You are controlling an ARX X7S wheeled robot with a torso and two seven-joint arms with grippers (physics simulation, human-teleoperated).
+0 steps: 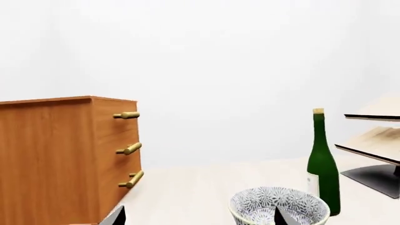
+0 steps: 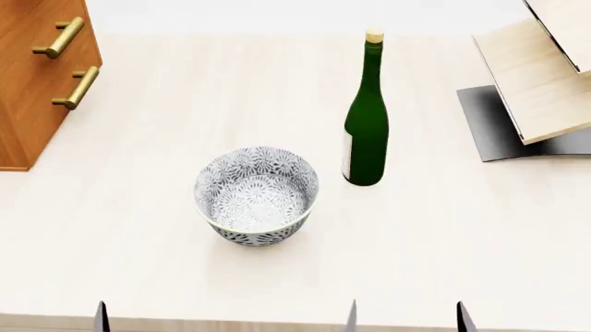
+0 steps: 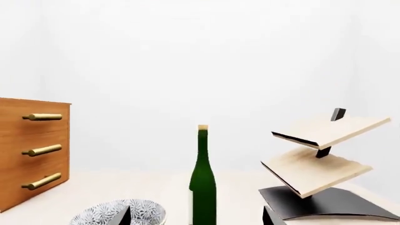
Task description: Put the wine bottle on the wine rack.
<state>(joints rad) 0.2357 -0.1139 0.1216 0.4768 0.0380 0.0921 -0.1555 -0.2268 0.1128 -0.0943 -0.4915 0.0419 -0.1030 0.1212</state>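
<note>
The wine bottle (image 2: 366, 131) stands upright on the pale counter (image 2: 138, 228), toward its far right part, cork at the top and pale label low on its side. It touches nothing else. The wine rack (image 2: 540, 83) sits at the far right edge of the counter, near the bottle but apart from it; its two slanted light-wood boards rise one above the other from a curved grey base, and a small black peg shows on the upper board in the right wrist view. Both boards are bare.

A patterned bowl (image 2: 257, 195) rests near the middle of the counter, just beside the bottle on its near left. A reddish-brown cabinet (image 2: 37, 76) with brass handles occupies the far left corner.

The left gripper (image 1: 196, 216) and the right gripper (image 3: 196, 218) show only dark fingertips at the counter's near edge. In each wrist view the two tips stand wide apart with nothing between them, so both are spread and hold nothing.
</note>
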